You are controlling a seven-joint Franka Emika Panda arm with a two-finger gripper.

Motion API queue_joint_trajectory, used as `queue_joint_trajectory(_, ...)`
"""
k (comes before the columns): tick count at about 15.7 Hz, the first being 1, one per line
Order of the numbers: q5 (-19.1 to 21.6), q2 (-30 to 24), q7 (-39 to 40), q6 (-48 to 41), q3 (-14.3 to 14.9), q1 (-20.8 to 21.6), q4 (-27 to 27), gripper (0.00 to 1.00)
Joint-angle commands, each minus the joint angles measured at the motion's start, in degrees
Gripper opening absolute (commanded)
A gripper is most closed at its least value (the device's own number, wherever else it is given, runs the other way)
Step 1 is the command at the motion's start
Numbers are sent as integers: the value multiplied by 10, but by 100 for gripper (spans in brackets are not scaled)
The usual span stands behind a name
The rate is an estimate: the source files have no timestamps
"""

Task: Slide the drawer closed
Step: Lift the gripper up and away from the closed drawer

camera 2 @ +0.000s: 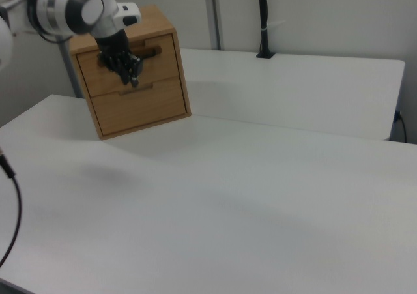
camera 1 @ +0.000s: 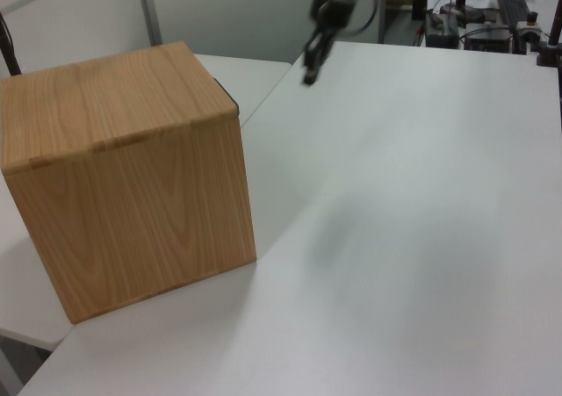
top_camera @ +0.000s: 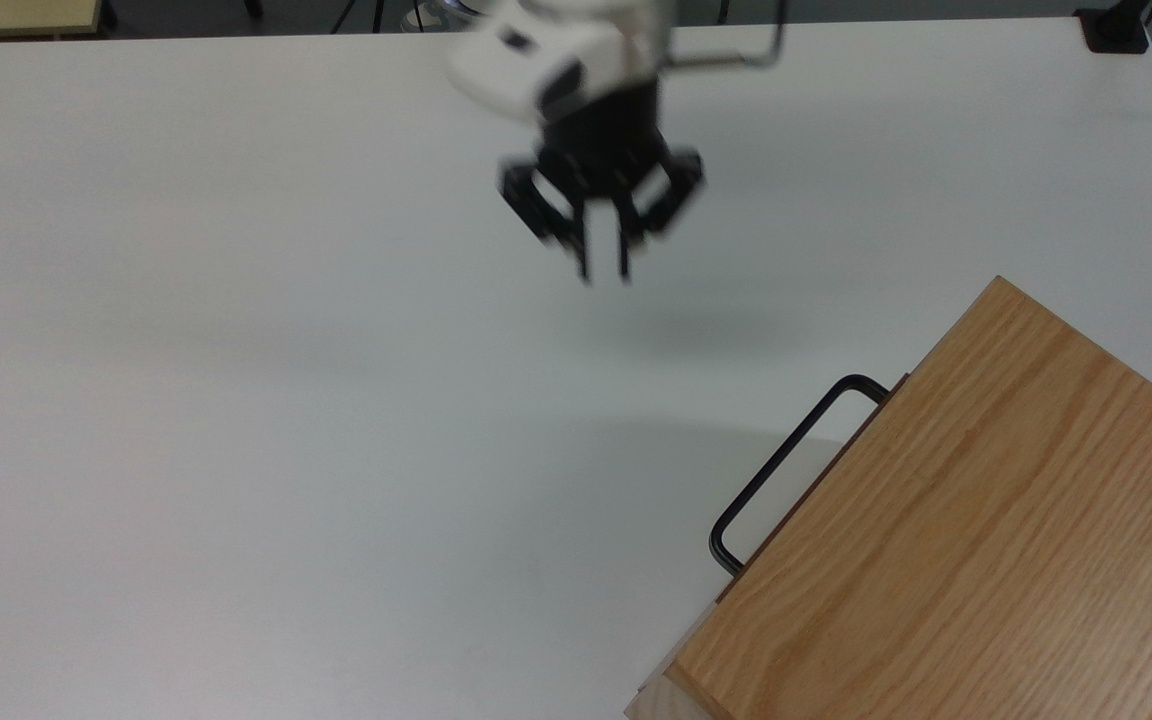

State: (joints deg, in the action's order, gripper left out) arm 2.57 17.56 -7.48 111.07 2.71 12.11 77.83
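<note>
One broad white table [top_camera: 236,350] carries everything. At the top view's lower right stands the large oak-grained wooden cabinet box [top_camera: 986,520], its front turned toward the top view's left. In the right view it sits at the far left of the table.

The task's thing, the light wooden drawer with a flat front panel [camera 2: 159,60], is the upper of two fronts on that cabinet in the right view. It sits in its slot, with its front level with the cabinet face as far as I can judge. Its thin black U-shaped metal handle [top_camera: 781,462] juts out past the cabinet's edge in the top view, with nothing touching it.

The black two-finger gripper [top_camera: 604,265] on the white robot arm hangs in the air over bare table, well apart from the handle and toward the far side in the top view. Its jaws stand a little apart with a narrow gap between them. They hold nothing and touch nothing.

By my reading the sliding is done and the drawer looks closed. The next move calls for little: keep clear of the handle. If a slight gap remains, give the front panel a straight push inward.
</note>
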Motion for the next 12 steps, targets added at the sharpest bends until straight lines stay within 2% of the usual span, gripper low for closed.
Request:
queue_joint_trajectory(1, -1, -113, -9, -127, -11, -37, 98, 100)
queue_joint_trajectory(3, -16, -178, 4, -147, -10, -49, 151, 100)
queue_joint_trajectory(5, -16, -211, 16, -160, -10, -64, 167, 100)
queue_joint_trajectory(8, -16, -225, 17, -208, -9, -87, 160, 100)
queue_joint_trajectory(12, -18, -207, 18, -234, -8, -89, 139, 100)
